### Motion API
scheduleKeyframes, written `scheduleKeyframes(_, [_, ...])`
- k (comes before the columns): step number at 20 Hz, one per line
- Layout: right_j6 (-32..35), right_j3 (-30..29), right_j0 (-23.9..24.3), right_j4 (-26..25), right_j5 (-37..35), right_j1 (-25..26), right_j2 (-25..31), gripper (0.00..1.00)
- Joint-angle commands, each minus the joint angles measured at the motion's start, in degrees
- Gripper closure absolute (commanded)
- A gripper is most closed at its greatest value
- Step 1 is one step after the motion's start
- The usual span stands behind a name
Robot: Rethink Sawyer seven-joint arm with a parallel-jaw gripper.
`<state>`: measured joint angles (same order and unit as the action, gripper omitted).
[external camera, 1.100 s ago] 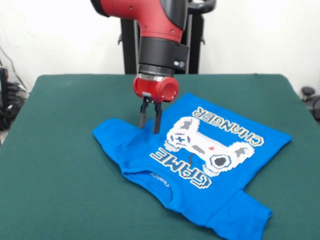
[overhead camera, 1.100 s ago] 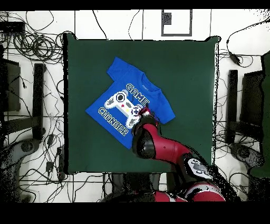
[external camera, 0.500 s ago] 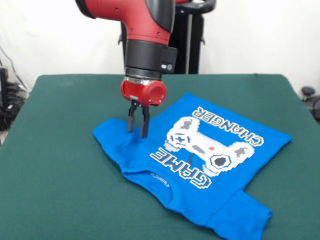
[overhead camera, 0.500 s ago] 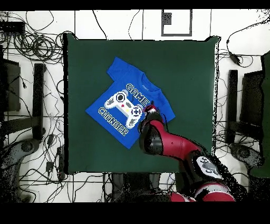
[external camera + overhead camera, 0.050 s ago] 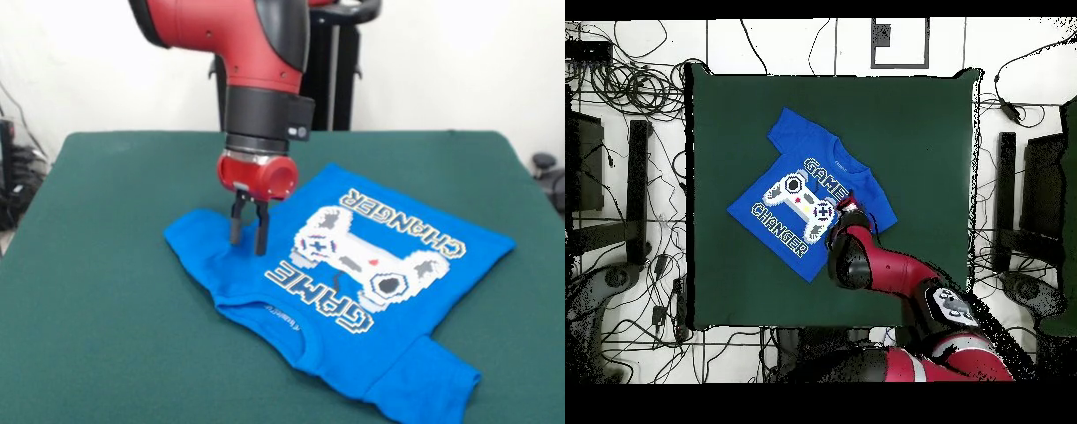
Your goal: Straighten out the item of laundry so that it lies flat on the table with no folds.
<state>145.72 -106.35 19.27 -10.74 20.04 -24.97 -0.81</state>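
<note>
The item of laundry (image 5: 371, 265) is a bright blue T-shirt lying print side up on the green table (image 5: 106, 291), showing a white game controller and "GAME CHANGER". Its collar faces the near edge. The left sleeve (image 5: 196, 237) is bunched into wrinkles, and the other sleeve (image 5: 424, 382) reaches toward the near right. My gripper (image 5: 248, 245) hangs at a slant over the wrinkled cloth beside the left sleeve. It is open, its tips at or just above the fabric with nothing between them. In the overhead view the shirt (image 5: 805, 195) sits left of centre, and the arm (image 5: 865, 262) hides the gripper.
Bare green cloth (image 5: 915, 130) surrounds the shirt on all sides, widest to the left in the front view. Cables (image 5: 625, 90) and dark stands (image 5: 637, 170) lie on the floor around the table's edges.
The gripper has moved left across the shirt, from beside the controller print to the wrinkled area by the left sleeve, and come down a little. The shirt has not shifted.
</note>
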Motion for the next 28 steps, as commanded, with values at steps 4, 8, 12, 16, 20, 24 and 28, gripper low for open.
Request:
scheduleKeyframes(4, [3.3,4.3,-2.1,-2.2,5.8,6.9,1.9,0.00])
scheduleKeyframes(8, [3.0,3.6,-0.2,-4.5,4.8,5.9,2.7,0.00])
scheduleKeyframes(12, [3.3,2.8,0.8,-6.2,5.0,5.3,2.8,0.00])
scheduleKeyframes(16, [3.9,3.1,1.0,-6.8,6.3,6.5,2.7,0.00])
scheduleKeyframes(20, [4.1,4.1,0.5,-6.4,8.1,8.3,2.1,0.00])
scheduleKeyframes(24, [4.4,2.8,0.1,-5.6,6.7,6.2,2.3,0.00])
scheduleKeyframes(28, [4.9,-1.0,1.5,-5.9,0.0,-1.2,4.6,0.00])
